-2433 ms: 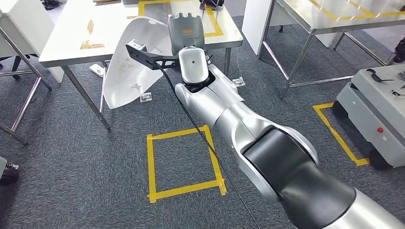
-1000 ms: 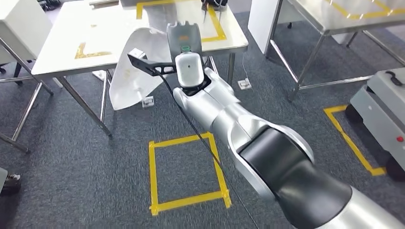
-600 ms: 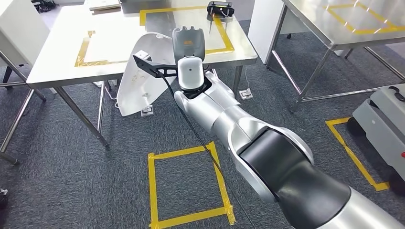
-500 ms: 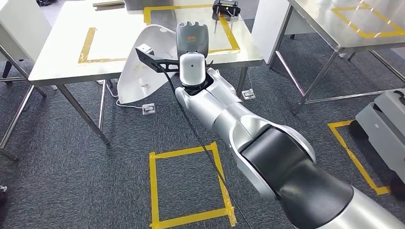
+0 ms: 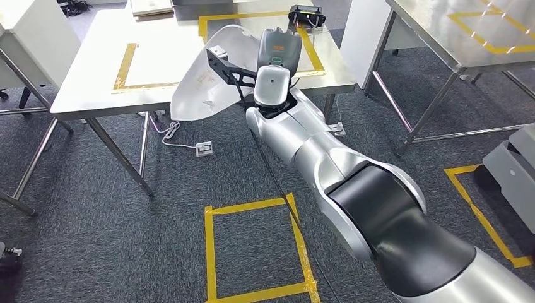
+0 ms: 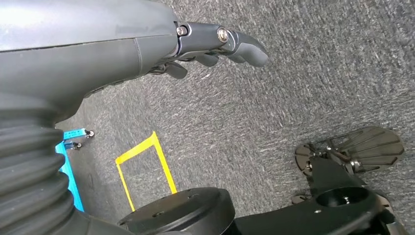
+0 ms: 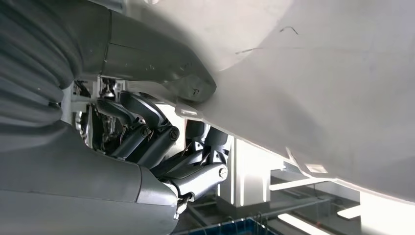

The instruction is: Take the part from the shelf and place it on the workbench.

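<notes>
Head view: against the pictures of the last seconds the whole scene has shifted, so the camera has moved. The workbench [image 5: 94, 76] sits lower in frame and shows more of its top. Judged from this, the robot is closing on the bench and the carry is well along; the set-down is not yet done. The right hand [image 5: 277, 50], at 12 o'clock, is extended towards the bench, holding the part [image 5: 208, 82] at 11 o'clock, over the bench's near edge and above the surface. The part is a white, thin, curved panel, broad and tapering to a point, with faint scuff marks. A yellow taped outline [image 5: 129, 63] marks the bench top at 10 o'clock.

Left wrist view: the left hand [image 6: 210, 46] hangs over grey carpet, fingers loosely curled, holding nothing.

Right wrist view: thumb above and dark fingers [image 7: 161, 142] below clamp the panel's edge; the grip looks firm.
</notes>
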Controlling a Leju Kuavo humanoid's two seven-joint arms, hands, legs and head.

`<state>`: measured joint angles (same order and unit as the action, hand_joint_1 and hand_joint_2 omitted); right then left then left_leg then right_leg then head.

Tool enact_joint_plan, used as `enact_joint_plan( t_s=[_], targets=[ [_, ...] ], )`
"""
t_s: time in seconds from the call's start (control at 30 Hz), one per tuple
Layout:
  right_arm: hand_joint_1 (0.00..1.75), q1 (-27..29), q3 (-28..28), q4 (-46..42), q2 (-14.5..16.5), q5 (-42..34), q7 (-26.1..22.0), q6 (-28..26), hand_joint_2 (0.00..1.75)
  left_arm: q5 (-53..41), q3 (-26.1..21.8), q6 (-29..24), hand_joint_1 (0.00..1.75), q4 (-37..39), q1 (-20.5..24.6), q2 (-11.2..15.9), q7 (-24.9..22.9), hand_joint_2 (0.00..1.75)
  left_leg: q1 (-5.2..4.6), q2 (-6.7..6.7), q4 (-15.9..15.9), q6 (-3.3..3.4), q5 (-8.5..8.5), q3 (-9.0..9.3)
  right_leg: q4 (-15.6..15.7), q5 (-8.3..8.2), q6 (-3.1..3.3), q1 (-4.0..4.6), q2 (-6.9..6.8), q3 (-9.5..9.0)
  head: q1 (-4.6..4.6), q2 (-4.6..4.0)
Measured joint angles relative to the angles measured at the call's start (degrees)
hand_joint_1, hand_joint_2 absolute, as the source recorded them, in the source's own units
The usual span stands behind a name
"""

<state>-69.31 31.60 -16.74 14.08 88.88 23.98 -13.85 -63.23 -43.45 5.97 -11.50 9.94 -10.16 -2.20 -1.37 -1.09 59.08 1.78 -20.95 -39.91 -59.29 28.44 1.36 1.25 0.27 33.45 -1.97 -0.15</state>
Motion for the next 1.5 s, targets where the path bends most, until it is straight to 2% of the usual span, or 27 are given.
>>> enact_joint_plan(
  t_s=[0.53,0.77,0.87,0.93,1.03,1.07,1.1,1.13,1.2,1.27,1.3,1.33,1.4,1.47,1.5],
  targets=[
    [1.75,-0.01,-3.57,0.00,-3.83,0.44,0.22,0.03,1.75,0.26,-0.02,0.00,0.00,0.00,-0.06,-0.10,0.36,1.75,-0.04,-0.05,-0.05,-0.02,-0.03,0.07,0.00,0.04,0.06,-0.05,-0.02,-0.10,-0.01,0.00],
    [1.75,0.46,-3.84,0.01,-4.23,1.06,-0.08,0.23,1.75,0.69,-0.07,0.00,0.00,-0.02,-0.45,0.21,0.80,1.75,-0.41,-0.01,0.02,0.55,-0.50,0.11,0.12,0.17,-0.51,-0.40,0.01,-0.43,0.01,0.00],
    [1.75,1.13,-3.83,0.02,-3.79,1.09,-0.10,0.31,1.75,0.93,-0.08,0.00,0.00,-0.02,-0.54,0.29,0.80,1.75,-0.28,-0.14,-0.58,1.26,-1.49,0.75,-0.74,-0.03,-1.08,-0.43,0.00,-0.84,-0.01,0.00],
    [1.75,1.34,-3.82,0.02,-3.49,1.13,-0.09,0.30,1.75,1.06,-0.10,0.00,0.00,-0.01,-0.64,0.32,0.80,1.75,-0.09,-0.20,-0.82,1.67,-2.37,1.88,-3.80,1.20,-1.70,-0.58,-0.03,0.68,-0.09,0.00],
    [1.75,1.49,-3.79,0.16,-3.20,1.16,-0.10,0.30,1.75,1.11,-0.11,0.00,0.00,0.01,-0.77,0.33,0.78,1.75,-0.03,-0.13,-0.69,1.82,-3.27,3.24,-13.33,4.45,-2.38,-1.09,-0.07,6.75,-0.16,0.00],
    [1.75,1.69,-3.78,0.27,-3.19,1.15,-0.10,0.31,1.75,1.11,-0.12,0.00,0.00,0.02,-0.89,0.33,0.76,1.75,0.02,-0.13,-0.59,1.76,-3.70,3.69,-15.43,4.69,-2.44,-1.26,-0.08,8.54,-0.17,0.00],
    [1.75,1.92,-3.78,0.37,-3.19,1.14,-0.11,0.31,1.75,1.12,-0.13,0.00,0.00,0.03,-1.05,0.33,0.75,1.75,0.09,-0.14,-0.44,1.59,-4.19,4.25,-15.62,4.10,-2.49,-1.41,-0.08,9.47,-0.19,0.00],
    [1.75,2.12,-3.78,0.44,-3.19,1.14,-0.10,0.32,1.75,1.12,-0.14,0.00,0.00,0.03,-1.21,0.33,0.74,1.75,0.17,-0.16,-0.26,1.35,-4.72,4.89,-13.77,2.72,-2.48,-1.54,-0.09,9.38,-0.19,0.00],
    [1.75,2.32,-3.78,0.51,-3.22,1.15,-0.09,0.32,1.75,1.08,-0.15,0.00,0.00,0.04,-1.43,0.33,0.77,1.75,0.22,-0.15,0.14,0.73,-5.96,6.22,-6.18,-2.03,-2.35,-1.68,-0.22,7.32,-0.20,0.00],
    [1.75,2.36,-3.78,0.60,-3.24,1.16,-0.09,0.35,1.75,1.02,-0.15,0.00,0.00,0.03,-1.47,0.34,0.80,1.75,0.17,-0.10,0.11,0.02,-7.14,7.04,-0.86,-4.64,-1.81,-1.51,-0.38,5.55,-0.16,0.00],
    [1.75,2.38,-3.78,0.64,-3.25,1.15,-0.09,0.37,1.75,1.01,-0.15,0.00,0.00,0.03,-1.46,0.36,0.80,1.75,0.16,-0.07,0.28,-0.40,-7.40,7.43,0.17,-4.84,-1.43,-1.41,-0.39,5.09,-0.16,0.00],
    [1.75,2.37,-3.78,0.65,-3.23,1.14,-0.09,0.38,1.75,0.99,-0.15,0.00,0.00,0.02,-1.44,0.37,0.80,1.75,0.20,-0.06,0.47,-0.79,-7.44,7.64,0.29,-4.29,-0.98,-1.40,-0.31,4.51,-0.14,0.00],
    [1.75,2.28,-3.78,0.64,-3.21,1.14,-0.08,0.33,1.75,0.89,-0.16,0.00,0.00,-0.04,-1.42,0.47,0.79,1.75,0.26,0.08,3.47,-1.61,-6.19,6.69,0.67,-3.71,-0.17,-1.62,-0.23,2.85,-0.08,0.00],
    [1.75,2.21,-3.78,0.64,-3.19,1.15,-0.06,0.25,1.75,0.67,-0.16,0.00,0.00,-0.08,-1.31,0.51,0.78,1.75,0.52,0.30,9.24,-2.44,-4.70,2.94,0.93,-2.39,0.39,-1.79,-0.22,0.79,0.14,0.00],
    [1.75,2.25,-3.78,0.64,-3.19,1.16,-0.04,0.22,1.75,0.57,-0.16,0.00,0.00,-0.07,-1.28,0.48,0.73,1.75,0.74,0.41,12.32,-2.84,-5.19,0.47,1.02,-1.48,0.54,-1.82,-0.21,-0.31,0.28,0.00]
  ],
)
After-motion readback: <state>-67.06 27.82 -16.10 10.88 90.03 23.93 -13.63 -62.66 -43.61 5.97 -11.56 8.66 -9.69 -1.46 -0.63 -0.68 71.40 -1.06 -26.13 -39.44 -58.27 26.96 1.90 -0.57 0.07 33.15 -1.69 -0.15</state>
